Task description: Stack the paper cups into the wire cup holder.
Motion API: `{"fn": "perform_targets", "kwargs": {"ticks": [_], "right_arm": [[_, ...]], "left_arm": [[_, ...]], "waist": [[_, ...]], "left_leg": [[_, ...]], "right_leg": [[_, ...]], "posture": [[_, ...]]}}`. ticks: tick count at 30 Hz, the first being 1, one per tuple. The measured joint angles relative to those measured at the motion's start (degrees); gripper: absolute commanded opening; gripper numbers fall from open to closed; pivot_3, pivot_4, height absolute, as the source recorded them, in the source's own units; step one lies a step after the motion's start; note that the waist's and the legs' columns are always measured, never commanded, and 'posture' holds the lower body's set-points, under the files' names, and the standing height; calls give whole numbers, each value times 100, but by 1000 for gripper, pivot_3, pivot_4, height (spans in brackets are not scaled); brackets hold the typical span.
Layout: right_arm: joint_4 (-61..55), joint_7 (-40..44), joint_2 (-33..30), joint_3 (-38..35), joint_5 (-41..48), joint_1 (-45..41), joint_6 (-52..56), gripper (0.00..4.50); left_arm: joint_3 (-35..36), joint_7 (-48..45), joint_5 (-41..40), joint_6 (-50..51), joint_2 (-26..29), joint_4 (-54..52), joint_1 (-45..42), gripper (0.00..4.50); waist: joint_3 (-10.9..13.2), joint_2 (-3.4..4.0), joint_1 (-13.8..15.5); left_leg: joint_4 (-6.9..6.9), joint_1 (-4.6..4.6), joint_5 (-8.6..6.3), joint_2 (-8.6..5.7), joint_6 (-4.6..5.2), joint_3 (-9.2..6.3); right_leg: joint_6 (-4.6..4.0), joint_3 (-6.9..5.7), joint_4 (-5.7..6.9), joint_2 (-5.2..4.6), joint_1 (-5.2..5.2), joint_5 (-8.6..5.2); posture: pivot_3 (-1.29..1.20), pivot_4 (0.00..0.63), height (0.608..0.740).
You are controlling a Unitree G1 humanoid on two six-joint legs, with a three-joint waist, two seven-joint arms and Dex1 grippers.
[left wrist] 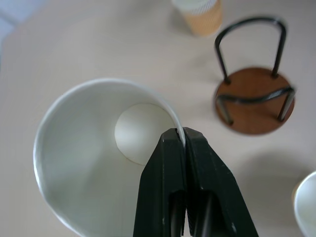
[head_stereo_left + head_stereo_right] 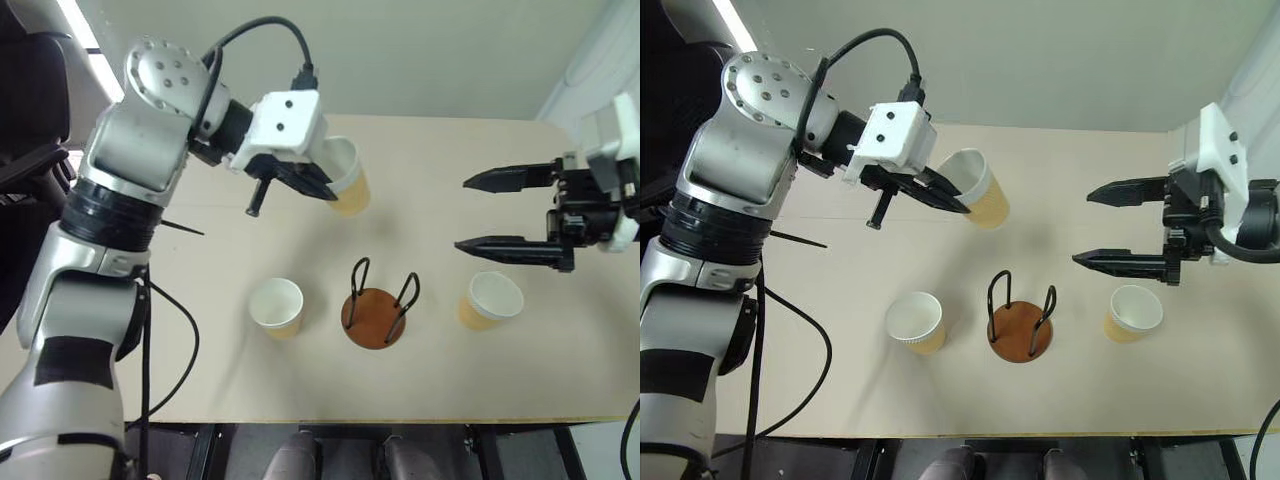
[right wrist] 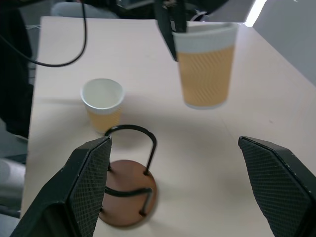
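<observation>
A: What is sitting on the bench (image 2: 450,150)?
B: The wire cup holder (image 2: 376,303) is standing mid-bench, one paper cup (image 2: 277,306) at its nine o'clock, another (image 2: 489,299) at three.
A: And the tools?
B: The left tool (image 2: 325,189) is pinching the third cup (image 2: 345,176) by its rim, lifted at eleven o'clock; the right tool (image 2: 478,214) is gaping wide, holding nothing.

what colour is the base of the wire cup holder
Reddish-brown, a round disc base under black wire loops; the left wrist view shows it best.
</observation>
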Motion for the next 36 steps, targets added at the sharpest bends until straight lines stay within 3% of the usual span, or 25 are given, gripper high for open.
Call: {"fn": "perform_targets", "kwargs": {"ticks": [18,24,36], "right_arm": [[-1189,-762,-352,-1830,945,1176,932,4212],[-1170,-1020,-854,-2265,1495,842,1074,4212],[-823,-1256,-1474,-2318,2148,410,1054,4212]], "left_arm": [[-1266,-5,-1139,-59,-525,19,-491,52],[-1751,-5,-1336,-315,-442,42,-623,52],[-2354,-6,-1642,-473,-208,-45,-682,52]], "waist": [[0,1,14],[1,2,15],[1,2,26]], "left_leg": [[-2,0,0,0,0,6],[-4,1,0,0,0,6],[-3,0,-2,-2,2,6]], "right_leg": [[3,3,0,-2,1,-1],[6,4,0,-2,2,-2],[13,5,-3,-3,3,-6]], "posture": [[0,150,740],[0,150,740],[0,150,740]]}}
